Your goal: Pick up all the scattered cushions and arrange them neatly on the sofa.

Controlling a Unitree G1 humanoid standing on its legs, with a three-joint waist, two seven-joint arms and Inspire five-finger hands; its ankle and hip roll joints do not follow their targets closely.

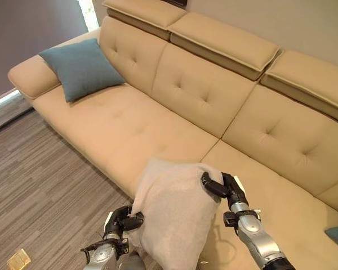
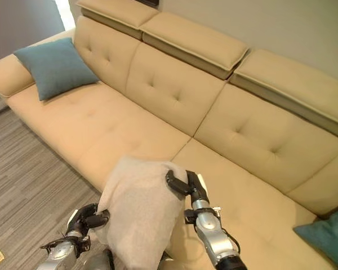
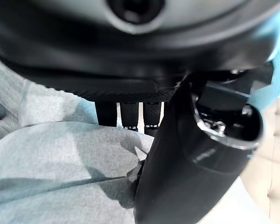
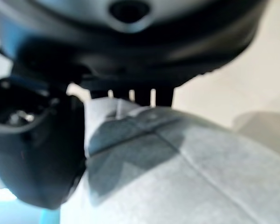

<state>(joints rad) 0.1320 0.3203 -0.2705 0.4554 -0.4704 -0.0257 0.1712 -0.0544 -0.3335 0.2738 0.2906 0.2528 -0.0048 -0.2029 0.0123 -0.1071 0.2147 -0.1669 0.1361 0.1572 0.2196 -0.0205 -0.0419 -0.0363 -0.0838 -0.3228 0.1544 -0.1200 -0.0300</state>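
One beige cushion (image 1: 174,216) hangs between both hands in front of the sofa (image 1: 174,121), above the floor (image 1: 39,185). The left hand (image 1: 123,220) has its fingers clamped on the cushion's left edge; the right hand (image 1: 221,187) has its fingers curled over the top right corner. Beyond the fingers, two teal cushions lie on the sofa: one (image 1: 81,67) by the far left armrest, one (image 2: 327,236) at the right end.

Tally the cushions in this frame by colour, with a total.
Teal cushions: 2, one at the sofa's left end, one at its right end
Beige cushion: 1, held between the left hand and right hand, at the seat's front edge
Total: 3
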